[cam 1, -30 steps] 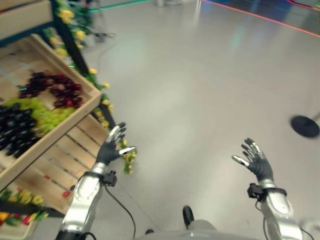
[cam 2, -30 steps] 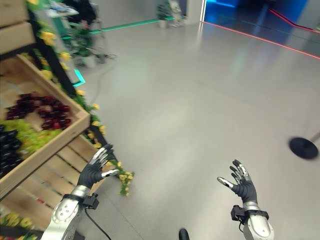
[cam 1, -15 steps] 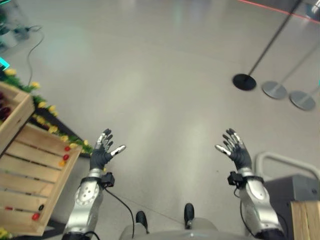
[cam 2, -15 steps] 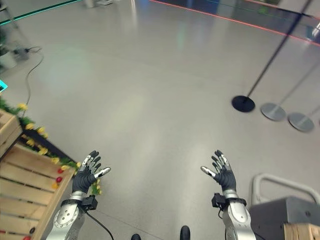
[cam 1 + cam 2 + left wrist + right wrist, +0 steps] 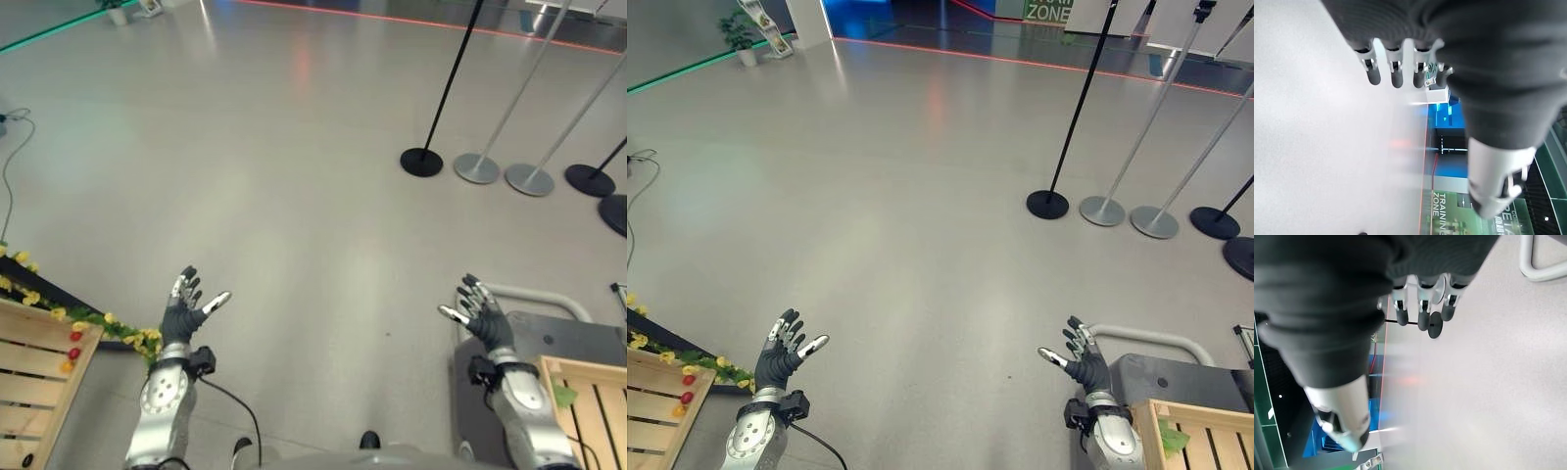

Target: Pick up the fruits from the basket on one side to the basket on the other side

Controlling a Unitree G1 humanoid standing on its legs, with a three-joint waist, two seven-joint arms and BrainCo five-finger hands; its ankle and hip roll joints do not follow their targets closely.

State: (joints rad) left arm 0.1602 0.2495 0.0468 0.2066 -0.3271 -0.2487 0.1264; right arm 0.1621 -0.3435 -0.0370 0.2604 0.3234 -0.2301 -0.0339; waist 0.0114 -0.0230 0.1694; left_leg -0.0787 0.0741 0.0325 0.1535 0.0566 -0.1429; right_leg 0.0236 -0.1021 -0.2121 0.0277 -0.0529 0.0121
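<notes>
Left robot hand (image 5: 182, 313): raised over the grey floor (image 5: 294, 196), fingers spread and straight, thumb out to the side, palm empty. The left wrist view confirms straight fingers with nothing between them.

Right robot hand (image 5: 482, 315): raised likewise, fingers spread, thumb apart, holding nothing. The right wrist view agrees.

Both hands are well apart from each other, with bare floor between them.

Fruit: small red and orange pieces (image 5: 72, 350) lie on a slatted wooden crate (image 5: 29, 382) at the lower left, beside a garland of green leaves and yellow flowers (image 5: 108, 328). The left robot hand is near this crate, not touching it.

Lower right: corner of a second wooden crate (image 5: 588, 411) with a green leaf (image 5: 562, 395) on it, beside a grey cart with a tubular handle (image 5: 534, 294).

Far side of floor: stanchion posts on round bases (image 5: 421, 162).
</notes>
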